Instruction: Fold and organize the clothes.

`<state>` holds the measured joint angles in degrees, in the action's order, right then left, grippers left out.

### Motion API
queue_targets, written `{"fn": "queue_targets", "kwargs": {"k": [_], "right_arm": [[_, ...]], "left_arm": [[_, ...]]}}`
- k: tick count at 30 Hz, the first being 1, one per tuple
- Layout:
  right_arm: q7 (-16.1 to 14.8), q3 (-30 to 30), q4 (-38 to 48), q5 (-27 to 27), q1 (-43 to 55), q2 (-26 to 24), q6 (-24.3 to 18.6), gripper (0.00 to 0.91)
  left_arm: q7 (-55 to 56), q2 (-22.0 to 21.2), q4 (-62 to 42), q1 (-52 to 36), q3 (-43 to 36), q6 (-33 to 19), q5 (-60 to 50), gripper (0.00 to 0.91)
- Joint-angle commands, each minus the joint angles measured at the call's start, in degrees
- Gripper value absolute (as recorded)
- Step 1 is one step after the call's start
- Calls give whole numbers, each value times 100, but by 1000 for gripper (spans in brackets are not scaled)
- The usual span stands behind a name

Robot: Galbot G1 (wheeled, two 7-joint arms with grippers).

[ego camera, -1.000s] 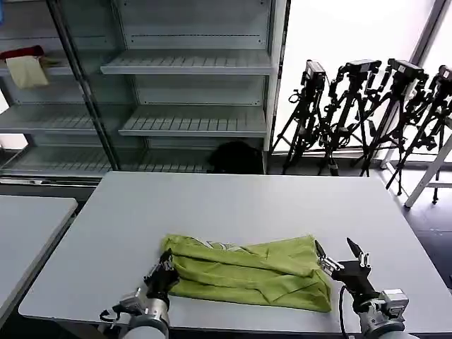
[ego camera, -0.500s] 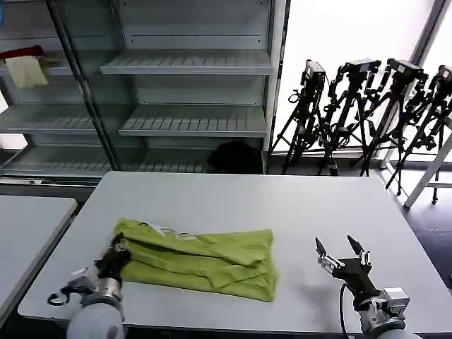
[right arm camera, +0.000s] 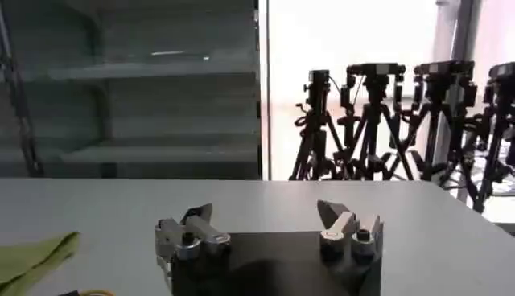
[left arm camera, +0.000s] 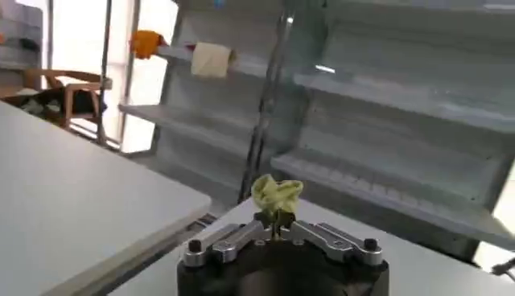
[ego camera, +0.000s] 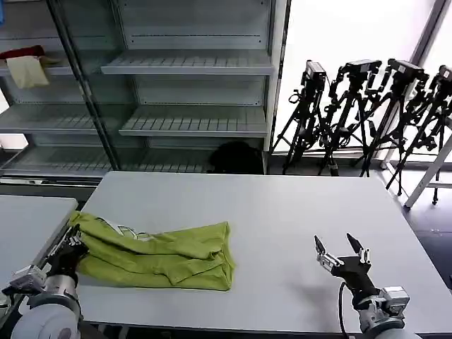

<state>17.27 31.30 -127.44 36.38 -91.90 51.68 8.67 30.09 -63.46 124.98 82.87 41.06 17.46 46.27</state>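
The clothes, a lime-green T-shirt (ego camera: 159,254), lie in a loosely folded, rumpled band on the front left part of the white table (ego camera: 268,212), with a bit of white print showing near its left end. My left gripper (ego camera: 70,244) is at the table's left edge, shut on the shirt's left end; a pinched tuft of green fabric (left arm camera: 276,194) sticks up between its fingers. My right gripper (ego camera: 341,252) hovers open over the front right of the table, well apart from the shirt, whose tip (right arm camera: 32,257) shows at the edge of the right wrist view.
A second white table (ego camera: 28,226) stands close on the left. Metal shelving (ego camera: 191,92) fills the back, with cream and red cloths (ego camera: 27,67) on an upper shelf and a black bundle (ego camera: 236,157) at floor level. Several camera tripods (ego camera: 367,113) stand at the back right.
My left gripper has dragged the shirt leftward across the table, from the front middle to the left edge. The right gripper has stayed put, open, and the shirt has drawn away from it.
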Motion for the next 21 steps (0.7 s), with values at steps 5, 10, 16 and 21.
{"fn": "queue_targets", "kwargs": {"k": [5, 10, 16, 21], "right_arm": [[9, -50, 9, -37, 82, 75, 7, 907], [17, -21, 30, -34, 78, 68, 13, 907], [15, 11, 50, -29, 52, 70, 1, 907], [11, -21, 78, -32, 61, 91, -11, 907]], "left_arm": [[90, -305, 688, -807, -2523, -112, -712, 0], [52, -586, 351, -985, -3235, -280, -1133, 0], [-74, -729, -204, -1065, -3715, -488, -1513, 0], [-126, -799, -622, -1129, -4057, -588, -1813, 0]]}}
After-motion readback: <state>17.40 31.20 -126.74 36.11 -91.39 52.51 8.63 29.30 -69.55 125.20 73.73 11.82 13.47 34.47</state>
